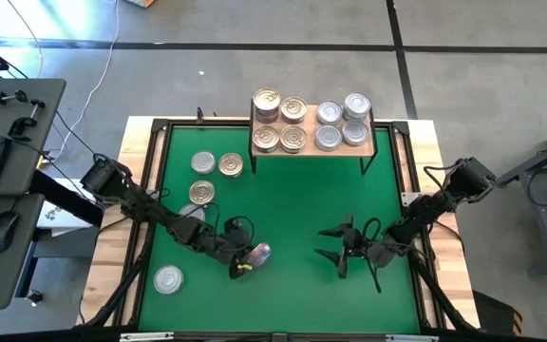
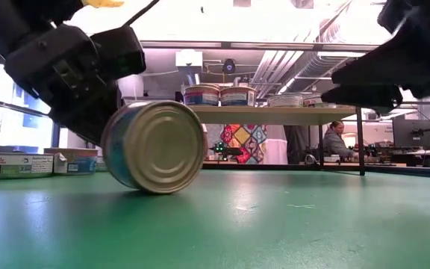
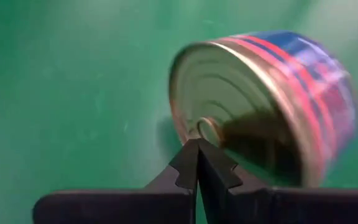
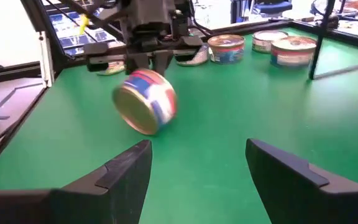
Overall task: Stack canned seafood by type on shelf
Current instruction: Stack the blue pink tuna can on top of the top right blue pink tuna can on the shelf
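One tin with a red-and-blue label stands tilted on its rim on the green mat. Its lid faces my left gripper, which is shut right at it. The low view shows the tin's plain bottom; the right wrist view shows the tin below the left gripper. My right gripper is open and hovers to the tin's right, touching nothing. The shelf stands at the far edge, with gold-lidded tins on its left half and silver-lidded tins on its right. My left gripper has its shut fingertips against the tin's lid beside the pull-tab, coming slanting down from the table's left. Whether they pinch the tab, I cannot tell. The tin leans on its lower rim on the mat, its lid turned toward the gripper.
Four loose tins lie flat on the mat's left half, and another lies near the left near corner. A black frame borders the mat. Bare mat lies between the grippers and the shelf.
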